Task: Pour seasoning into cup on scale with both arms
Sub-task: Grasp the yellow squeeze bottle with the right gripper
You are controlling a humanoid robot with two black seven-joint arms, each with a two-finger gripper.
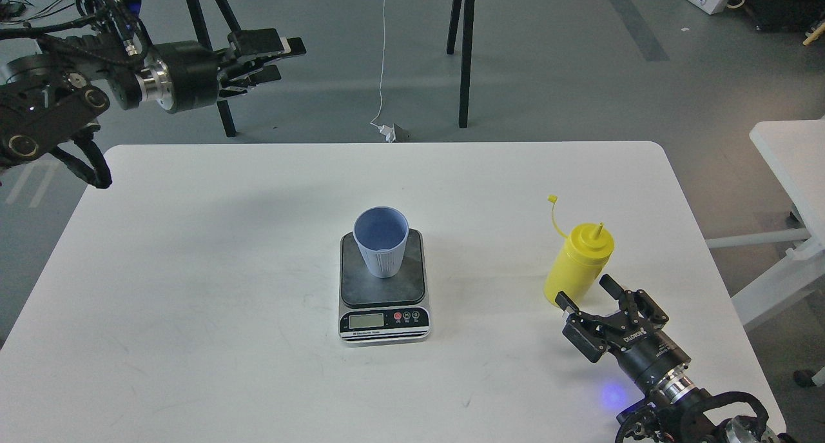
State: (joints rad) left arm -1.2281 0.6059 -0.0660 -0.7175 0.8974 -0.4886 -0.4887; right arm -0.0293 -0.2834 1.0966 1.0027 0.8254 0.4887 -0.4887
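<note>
Right gripper [588, 290] spread wide beside seasoning [578, 264]; left gripper [283, 59] mostly open.

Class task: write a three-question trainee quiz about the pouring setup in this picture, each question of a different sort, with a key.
1. True or false: the cup stands on the scale.
2. Which claw is nearer the seasoning? A) left claw B) right claw
3. Fill in: the seasoning's tethered cap is ___ the nozzle.

Key
1. True; it stands upright on the dark platform.
2. B; its open fingers sit at the bottle's base, while the left claw is raised beyond the table.
3. Off; it hangs to the left.
</note>
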